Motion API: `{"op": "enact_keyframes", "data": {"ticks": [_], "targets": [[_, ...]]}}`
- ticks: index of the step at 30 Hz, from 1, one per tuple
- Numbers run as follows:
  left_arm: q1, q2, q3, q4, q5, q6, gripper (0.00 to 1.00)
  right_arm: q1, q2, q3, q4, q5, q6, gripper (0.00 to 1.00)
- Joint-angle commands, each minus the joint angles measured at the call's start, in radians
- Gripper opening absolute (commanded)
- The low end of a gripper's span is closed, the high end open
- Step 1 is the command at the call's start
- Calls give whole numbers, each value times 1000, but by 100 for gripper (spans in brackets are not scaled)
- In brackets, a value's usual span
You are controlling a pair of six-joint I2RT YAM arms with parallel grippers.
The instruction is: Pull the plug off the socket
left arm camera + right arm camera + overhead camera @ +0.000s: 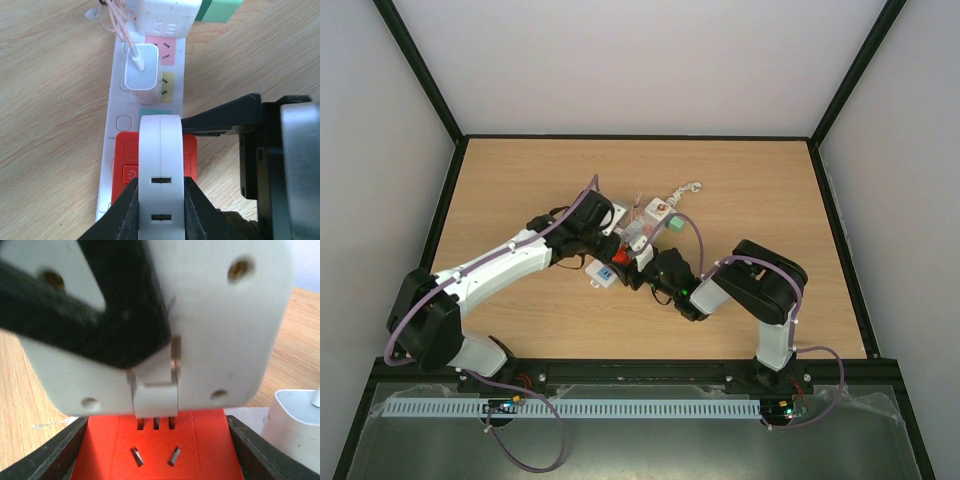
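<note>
The left claw is clamping both fingers tight on the white plug, which is standing over the red block with its prongs showing between it and the red face. The right claw is pinching that red block from both sides. The block is sitting on the long white power strip, which is lying slantwise in the middle of the wooden table.
</note>
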Motion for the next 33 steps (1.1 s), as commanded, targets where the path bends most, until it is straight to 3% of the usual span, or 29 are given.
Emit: {"op": "enact_keyframes", "data": {"ticks": [1,8,14,19,26,33], "targets": [[2,-47,78,7,10,-4,3,-3,42,-8,-63,52,-11,49],[26,-69,75,-9,40,0,3,-3,41,-12,-63,52,-21,50],[63,-106,63,-26,74,21,3,-3,18,-3,-89,23,-20,64],[108,-142,54,-59,180,68,3,-3,-27,16,-148,-26,-32,83],[182,-175,58,-109,319,159,3,-3,-134,37,-257,-117,-33,96],[284,-207,86,-174,513,293,3,-20,-256,71,-448,-237,-56,98]]}}
